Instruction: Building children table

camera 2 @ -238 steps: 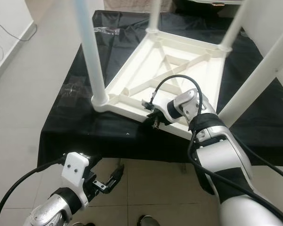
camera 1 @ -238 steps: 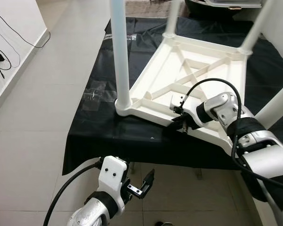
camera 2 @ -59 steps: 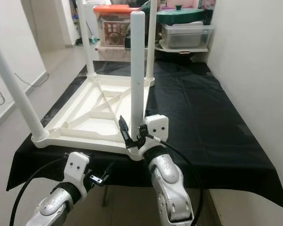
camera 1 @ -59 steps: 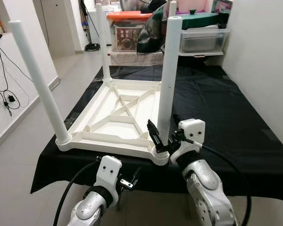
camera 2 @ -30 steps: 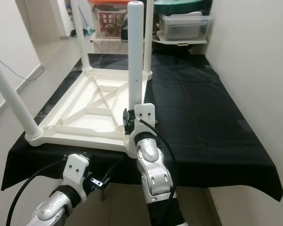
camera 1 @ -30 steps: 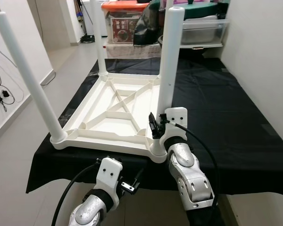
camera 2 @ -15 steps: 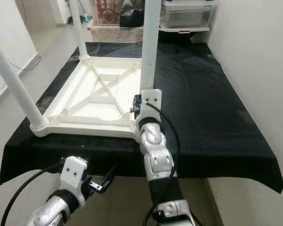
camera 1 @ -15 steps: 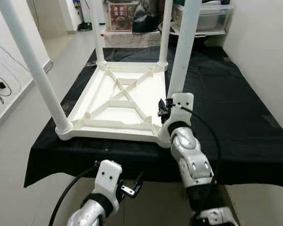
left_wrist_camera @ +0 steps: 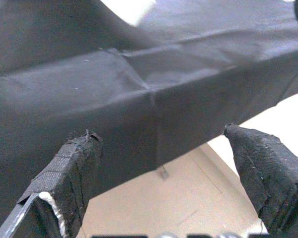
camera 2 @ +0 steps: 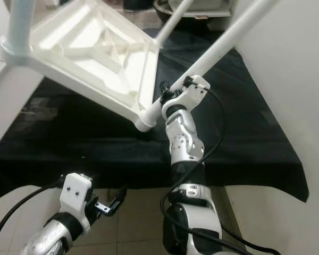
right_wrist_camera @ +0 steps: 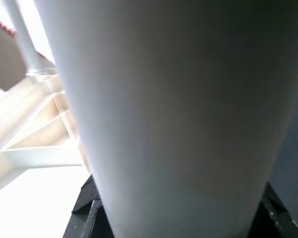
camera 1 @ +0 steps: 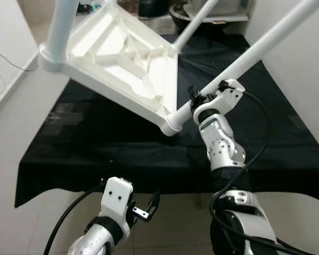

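The white plastic children's table [camera 1: 122, 58] hangs upside down and steeply tilted above the black-clothed worktable [camera 1: 95, 138]. Its near corner [camera 1: 173, 123] sits lowest. My right gripper [camera 1: 202, 98] is shut on the white leg [camera 1: 255, 53] just above that corner, and the leg slants up to the right. That leg [right_wrist_camera: 179, 109] looms close in the right wrist view, with the table's ribbed underside [right_wrist_camera: 35, 139] beside it. My left gripper [camera 1: 146, 207] hangs open below the cloth's front edge, its fingers [left_wrist_camera: 69, 168] wide apart and holding nothing.
A white wall [camera 1: 308, 79] runs close along the right side of the worktable. Pale tiled floor [camera 1: 16, 106] lies to the left and in front. Dark containers [camera 1: 181, 13] stand beyond the far end of the cloth.
The children's table has tipped up off the cloth; its held leg went from upright to slanting up and right. The camera has also shifted. My left arm stays low.
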{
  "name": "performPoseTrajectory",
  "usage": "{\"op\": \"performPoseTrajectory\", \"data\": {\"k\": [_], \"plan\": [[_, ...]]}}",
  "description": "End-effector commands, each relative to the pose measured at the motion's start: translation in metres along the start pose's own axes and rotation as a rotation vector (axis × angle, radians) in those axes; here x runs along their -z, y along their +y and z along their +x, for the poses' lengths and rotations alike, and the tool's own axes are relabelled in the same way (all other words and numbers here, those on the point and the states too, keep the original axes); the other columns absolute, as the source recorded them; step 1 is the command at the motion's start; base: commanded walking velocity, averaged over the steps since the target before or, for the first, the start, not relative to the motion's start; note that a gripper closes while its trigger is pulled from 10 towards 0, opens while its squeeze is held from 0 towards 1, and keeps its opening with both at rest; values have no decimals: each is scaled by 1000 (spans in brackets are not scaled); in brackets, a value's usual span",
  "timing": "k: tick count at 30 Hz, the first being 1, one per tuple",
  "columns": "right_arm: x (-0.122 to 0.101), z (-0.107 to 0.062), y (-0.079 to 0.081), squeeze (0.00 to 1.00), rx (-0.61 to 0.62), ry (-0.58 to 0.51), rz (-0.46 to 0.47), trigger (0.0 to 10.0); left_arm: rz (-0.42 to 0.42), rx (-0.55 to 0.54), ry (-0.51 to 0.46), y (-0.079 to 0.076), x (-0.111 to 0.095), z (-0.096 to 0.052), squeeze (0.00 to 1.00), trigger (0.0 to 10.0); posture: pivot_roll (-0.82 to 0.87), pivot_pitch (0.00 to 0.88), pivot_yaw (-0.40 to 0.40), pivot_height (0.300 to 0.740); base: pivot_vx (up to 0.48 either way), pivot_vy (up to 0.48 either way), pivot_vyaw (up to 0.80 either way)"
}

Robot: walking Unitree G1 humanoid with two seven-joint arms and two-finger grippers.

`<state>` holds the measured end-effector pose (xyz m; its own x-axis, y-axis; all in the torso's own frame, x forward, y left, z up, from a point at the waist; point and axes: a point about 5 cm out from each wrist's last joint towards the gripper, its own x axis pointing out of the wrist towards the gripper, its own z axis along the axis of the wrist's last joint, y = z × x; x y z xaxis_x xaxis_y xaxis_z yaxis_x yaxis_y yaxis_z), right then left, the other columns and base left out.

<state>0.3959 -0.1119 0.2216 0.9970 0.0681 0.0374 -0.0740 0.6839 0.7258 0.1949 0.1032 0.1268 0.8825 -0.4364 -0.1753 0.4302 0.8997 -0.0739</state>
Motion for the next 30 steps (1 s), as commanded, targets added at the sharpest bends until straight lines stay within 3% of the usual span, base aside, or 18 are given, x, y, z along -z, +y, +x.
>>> {"op": "performPoseTrajectory", "data": {"k": [1, 2, 7, 11, 14, 17, 19, 21, 22, 23, 24, 27, 28, 30], "plan": [[68, -8, -8, 0, 64, 330, 173, 0, -5, 8, 21, -2, 2, -4, 0, 10000, 133, 233, -3, 740, 0, 0, 0], [68, -8, -8, 0, 64, 330, 173, 0, -5, 8, 21, -2, 2, -4, 0, 10000, 133, 233, -3, 740, 0, 0, 0], [91, -12, -14, 0, 169, 438, 349, 0, -8, 15, 33, -4, 0, -9, 0, 10000, 144, 249, 0, 740, 0, 0, 0], [96, -12, -14, 0, 206, 443, 426, 0, -11, 19, 39, -5, 0, -10, 0, 10000, 144, 249, 2, 740, 0, 0, 0], [96, -11, -13, 0, 279, 386, 490, 0, -14, 23, 46, -6, -1, -11, 0, 10000, 141, 246, 2, 740, 0, 0, 0], [95, -11, -15, 0, 319, 355, 499, 0, -15, 24, 48, -6, -1, -11, 0, 10000, 142, 243, 1, 740, 0, 0, 0], [89, -12, -17, 0, 411, 250, 497, 0, -17, 26, 51, -7, -1, -11, 0, 10000, 145, 239, -4, 740, 0, 0, 0], [88, -12, -17, 0, 429, 230, 495, 0, -17, 26, 52, -7, -1, -11, 0, 10000, 145, 239, -4, 740, 0, 0, 0], [86, -12, -17, 0, 441, 211, 493, 5882, -17, 26, 53, -7, -1, -11, 0, 10000, 146, 235, -6, 740, 0, 0, 0], [86, -12, -17, 0, 441, 211, 493, 5882, -17, 26, 53, -7, -1, -11, 0, 10000, 146, 235, -6, 740, 0, 0, 0], [85, -12, -15, 0, 452, 199, 496, 9608, -18, 26, 54, -7, -1, -11, 0, 10000, 146, 233, -6, 740, 0, 0, 0], [81, -11, -10, 0, 456, 164, 509, 10000, -17, 27, 56, -7, -1, -10, 0, 10000, 143, 223, -8, 740, 0, 0, 0], [77, -10, -4, 1000, 451, 145, 515, 10000, -17, 29, 57, -8, 0, -10, 0, 10000, 141, 218, -6, 740, 0, 0, 0], [76, -10, -2, 1000, 448, 142, 515, 10000, -18, 29, 57, -8, 0, -9, 0, 10000, 141, 218, -6, 740, 0, 0, 0]]}}
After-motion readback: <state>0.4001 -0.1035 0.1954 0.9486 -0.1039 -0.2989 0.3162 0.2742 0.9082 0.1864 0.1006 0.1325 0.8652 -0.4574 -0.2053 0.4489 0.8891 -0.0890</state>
